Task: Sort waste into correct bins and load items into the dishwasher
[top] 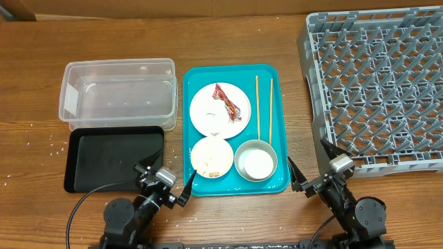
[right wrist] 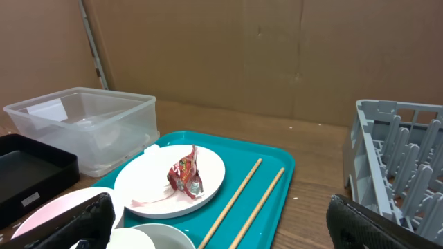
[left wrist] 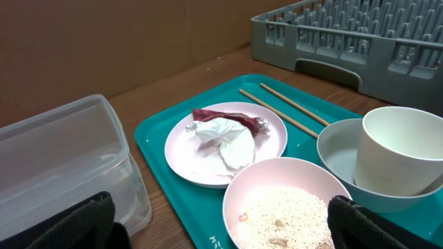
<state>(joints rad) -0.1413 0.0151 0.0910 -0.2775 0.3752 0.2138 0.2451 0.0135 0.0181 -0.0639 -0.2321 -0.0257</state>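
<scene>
Close up, the left wrist view shows grainy rice crumbs (left wrist: 280, 211) filling a round bowl (left wrist: 239, 181) on the tray (left wrist: 156, 138). The crinkly wrapper (top: 228, 102) lies on the smooth plate (top: 206, 119). The left gripper (top: 165, 177) and right gripper (top: 309, 166) are wide open, empty.

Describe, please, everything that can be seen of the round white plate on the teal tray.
The plate is round, white and glossy, with a shallow raised rim. It lies flat in the far left part of the teal tray. On it rest a red-and-white wrapper and a crumpled white paper scrap.
</scene>
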